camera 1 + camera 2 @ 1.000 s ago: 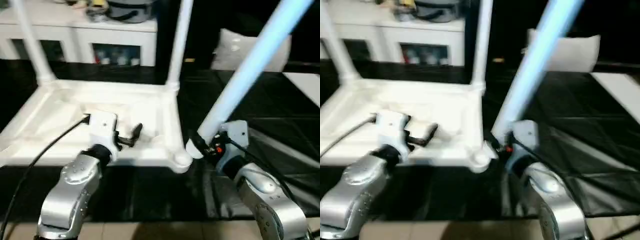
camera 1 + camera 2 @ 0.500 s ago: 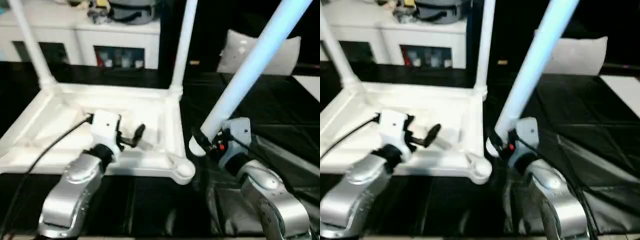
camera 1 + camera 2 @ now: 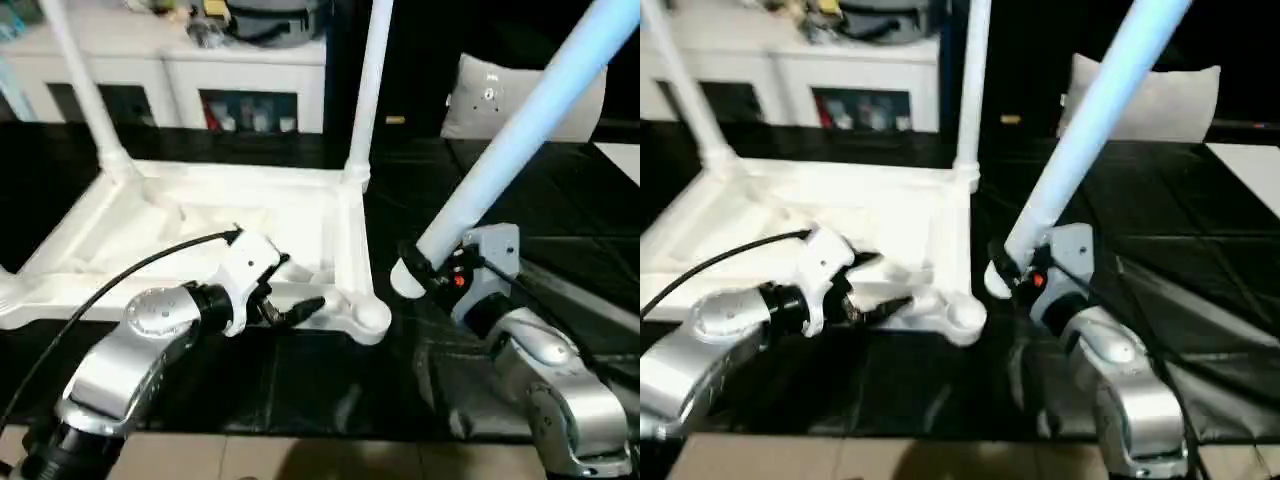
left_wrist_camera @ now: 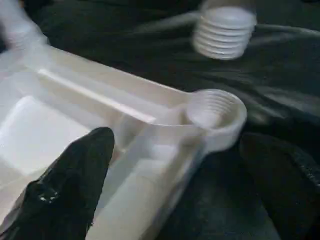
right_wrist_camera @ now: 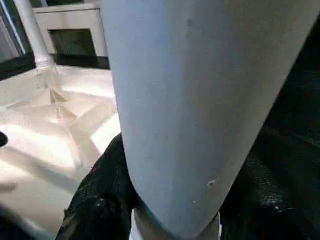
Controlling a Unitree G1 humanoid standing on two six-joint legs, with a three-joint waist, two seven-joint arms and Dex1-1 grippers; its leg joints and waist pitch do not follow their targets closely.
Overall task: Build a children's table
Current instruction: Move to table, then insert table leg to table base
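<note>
The white tabletop (image 3: 345, 240) lies upside down on black sheeting, with two white legs (image 3: 372, 80) (image 3: 82, 95) standing in its far corner sockets. My right gripper (image 3: 420, 272) is shut on a third leg (image 3: 520, 130), which tilts up to the right. That leg's threaded end (image 4: 225, 32) hangs just right of the near right corner socket (image 3: 370, 318), apart from it. My left gripper (image 3: 290, 288) is open at the tabletop's near edge, beside that socket (image 4: 212, 112). One black finger (image 4: 70, 185) is over the ribbed inside, the other outside the rim.
A white cabinet (image 3: 240, 60) runs along the back, and a grey-white cushion (image 3: 490, 95) leans at the back right. My left arm's black cable (image 3: 110, 285) drapes over the tabletop. Black sheeting (image 3: 560, 220) covers the floor to the right; pale floor (image 3: 300, 460) shows nearest me.
My left gripper has turned and moved right and nearer, from over the tabletop's inside to its near edge by the corner socket. The right gripper still holds the tilted leg; the camera shifted.
</note>
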